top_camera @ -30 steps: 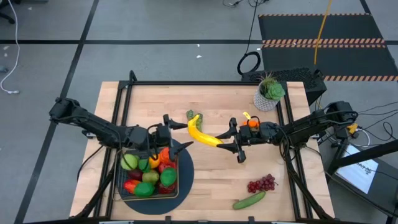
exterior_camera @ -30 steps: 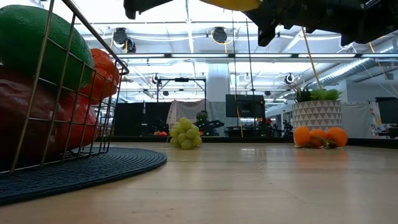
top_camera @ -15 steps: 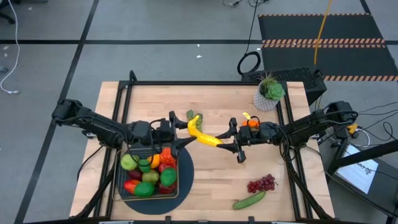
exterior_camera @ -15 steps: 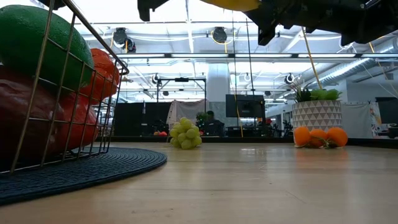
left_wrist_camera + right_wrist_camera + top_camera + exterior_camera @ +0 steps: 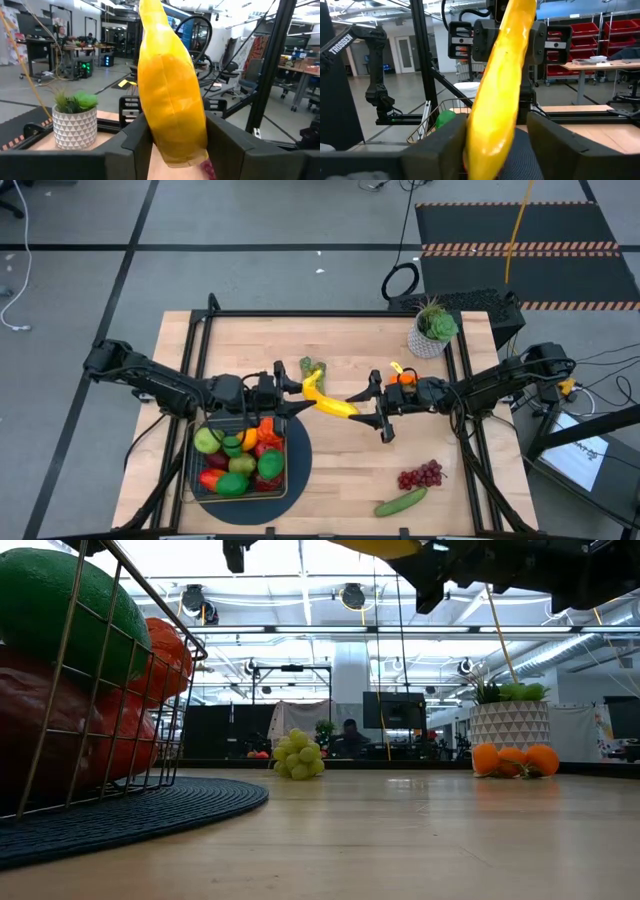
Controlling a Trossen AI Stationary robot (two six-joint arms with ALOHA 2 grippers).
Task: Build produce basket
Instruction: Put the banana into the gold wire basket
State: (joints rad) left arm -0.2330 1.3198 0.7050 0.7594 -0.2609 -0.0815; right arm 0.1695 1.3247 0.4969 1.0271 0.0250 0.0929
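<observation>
The yellow banana [image 5: 322, 392] hangs in the air above the table's middle, between the two arms. My right gripper [image 5: 357, 407] is opening around its right end. My left gripper [image 5: 300, 393] is closed on the banana's left end, one finger on either side, as the left wrist view shows around the banana [image 5: 172, 85]. The wire basket [image 5: 200, 480] sits on the round dark mat [image 5: 298, 450] at the near left, filled with several fruits and peppers. My right gripper is letting go of the banana's right end [image 5: 490, 145], coming level from the table's right. The banana is lifted clear and sticks out ahead of the fingers toward the left arm. My left gripper's fingers [image 5: 135, 140] hold the banana between them.
Green grapes [image 5: 308, 365] lie just beyond the banana. Oranges [image 5: 515, 760] lie under the right arm near the potted plant [image 5: 432, 330]. Purple grapes [image 5: 422, 475] and a cucumber [image 5: 401, 501] lie at the near right. Bare wood lies between the mat and the purple grapes.
My left gripper has moved from above the basket's far edge toward the table's right, until its fingers stand around the banana's left end. The right arm and the banana have kept still.
</observation>
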